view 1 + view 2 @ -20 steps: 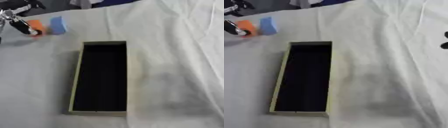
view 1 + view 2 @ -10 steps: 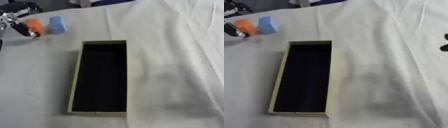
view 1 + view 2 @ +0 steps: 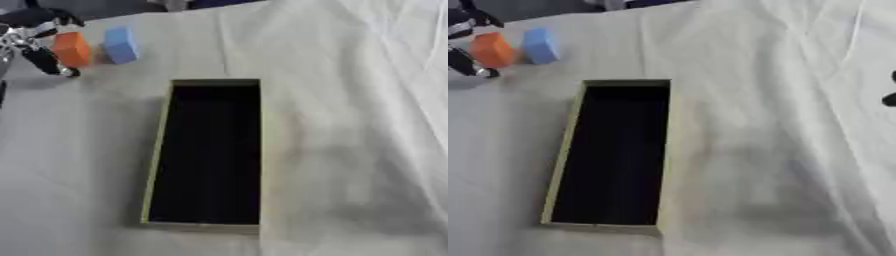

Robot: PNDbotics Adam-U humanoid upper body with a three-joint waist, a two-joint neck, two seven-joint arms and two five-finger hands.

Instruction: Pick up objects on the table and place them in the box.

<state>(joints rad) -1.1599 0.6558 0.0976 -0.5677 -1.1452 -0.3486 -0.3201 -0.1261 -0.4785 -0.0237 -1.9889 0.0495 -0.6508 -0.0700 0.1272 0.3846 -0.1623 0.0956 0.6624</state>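
An orange block [image 3: 72, 49] sits at the far left of the table, and my left hand [image 3: 37, 35] has its fingers spread open around it from the left, one finger above and one below. A blue block [image 3: 120, 45] stands just right of the orange one, touching or nearly touching it. The long open box [image 3: 156, 150], tan-rimmed with a dark empty inside, lies in the middle of the table, nearer than the blocks. Of my right hand [image 3: 890, 99] only small black parts show at the right edge in the right eye view.
A white, wrinkled cloth [image 3: 350, 125] covers the whole table, with folds running along the right side. The table's far edge runs across the top, just behind the blocks.
My left hand has moved down slightly. The orange block, the blue block and the box have stayed in place.
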